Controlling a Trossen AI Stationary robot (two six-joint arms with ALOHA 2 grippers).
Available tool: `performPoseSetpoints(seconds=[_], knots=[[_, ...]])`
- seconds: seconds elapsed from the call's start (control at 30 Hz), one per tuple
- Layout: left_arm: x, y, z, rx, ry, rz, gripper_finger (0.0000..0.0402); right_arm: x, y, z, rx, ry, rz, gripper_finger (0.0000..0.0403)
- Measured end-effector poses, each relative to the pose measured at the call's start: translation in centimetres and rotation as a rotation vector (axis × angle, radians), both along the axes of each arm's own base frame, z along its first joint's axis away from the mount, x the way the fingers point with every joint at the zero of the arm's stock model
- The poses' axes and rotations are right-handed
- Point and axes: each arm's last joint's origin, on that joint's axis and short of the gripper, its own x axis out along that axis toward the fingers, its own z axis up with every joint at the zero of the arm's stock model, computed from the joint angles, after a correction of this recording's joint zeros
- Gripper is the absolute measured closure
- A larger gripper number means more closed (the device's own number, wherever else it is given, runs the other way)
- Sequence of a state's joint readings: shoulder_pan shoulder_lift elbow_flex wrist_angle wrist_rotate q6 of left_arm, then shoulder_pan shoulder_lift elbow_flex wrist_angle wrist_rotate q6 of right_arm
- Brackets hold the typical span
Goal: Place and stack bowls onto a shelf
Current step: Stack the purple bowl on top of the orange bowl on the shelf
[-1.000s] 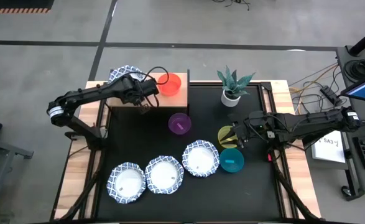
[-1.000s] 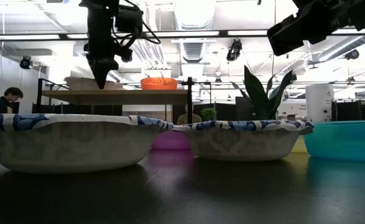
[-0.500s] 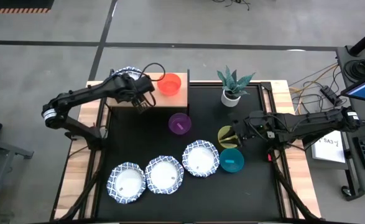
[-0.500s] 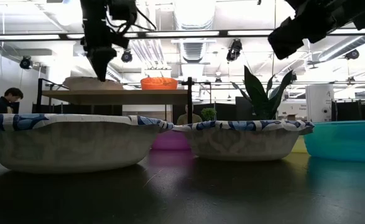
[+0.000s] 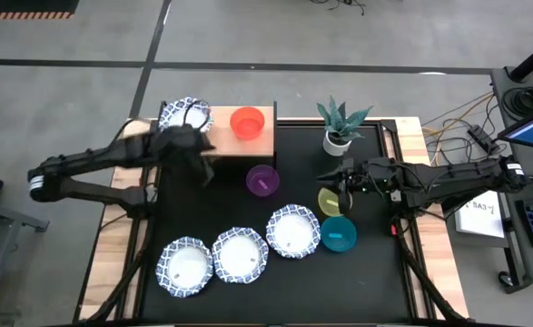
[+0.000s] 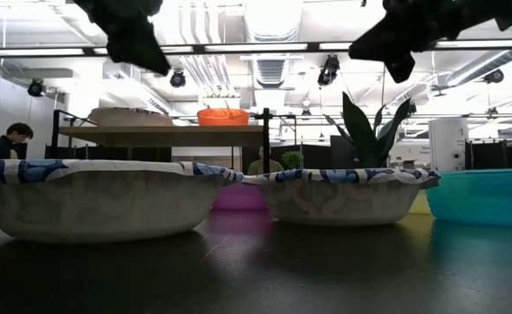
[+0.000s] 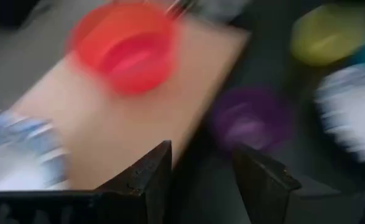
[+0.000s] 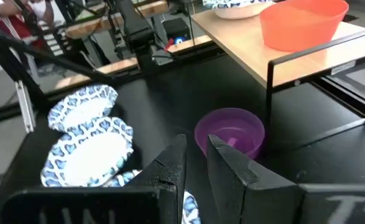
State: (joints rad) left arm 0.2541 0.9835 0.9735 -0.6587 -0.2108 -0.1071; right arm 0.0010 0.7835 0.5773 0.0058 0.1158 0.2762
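Observation:
The light-wood shelf [image 5: 222,138] holds a white blue-rimmed bowl [image 5: 184,115] at its left end and the red bowl [image 5: 248,122] at its right end, both standing on their bases. My left gripper [image 5: 201,163] hovers open by the shelf's near edge, holding nothing. On the black mat are the purple bowl [image 5: 263,180], the yellow bowl [image 5: 328,202], the teal bowl [image 5: 339,233] and three white bowls [image 5: 240,255]. My right gripper [image 8: 196,160] hangs above the yellow bowl's far side. It points at the purple bowl [image 8: 230,132] with a narrow gap between its fingers and nothing in it.
A potted spiky plant [image 5: 339,123] stands on the mat's far side, right of the shelf. The three white bowls form a row along the near edge [image 6: 98,196]. A black post [image 8: 270,93] marks the shelf's corner. A person [image 6: 7,139] sits far behind the table.
My left gripper has risen from the white bowl on the shelf and drawn back toward the table's left and near side. The bowl stays on the shelf. My right gripper has shifted a little from over the yellow bowl toward the purple bowl.

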Motion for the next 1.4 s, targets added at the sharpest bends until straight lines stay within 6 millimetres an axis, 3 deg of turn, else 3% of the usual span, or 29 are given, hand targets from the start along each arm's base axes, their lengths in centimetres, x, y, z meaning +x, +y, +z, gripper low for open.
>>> performPoseSetpoints(seconds=[0.3,0.43,0.77,1.07,1.4], knots=[[-1.3,-6.3,-1.5,-0.024,-0.490,-0.308,0.0262,3.4,0.0,1.3,0.005,0.057,0.001,0.0351],[-2.2,-7.8,-1.7,-0.042,-0.558,-0.403,0.0265,5.6,0.0,1.6,0.005,0.138,0.001,0.0351],[-3.3,-9.0,-2.7,-0.047,-0.593,-0.492,0.0265,12.5,0.3,1.9,-0.072,0.360,0.073,0.0351],[-3.6,-8.9,-2.5,-0.044,-0.621,-0.495,0.0265,18.8,0.6,-0.2,-0.229,0.503,0.181,0.0351],[-3.7,-8.9,-2.8,-0.054,-0.605,-0.493,0.0265,22.9,0.6,-2.2,-0.308,0.605,0.248,0.0351]])
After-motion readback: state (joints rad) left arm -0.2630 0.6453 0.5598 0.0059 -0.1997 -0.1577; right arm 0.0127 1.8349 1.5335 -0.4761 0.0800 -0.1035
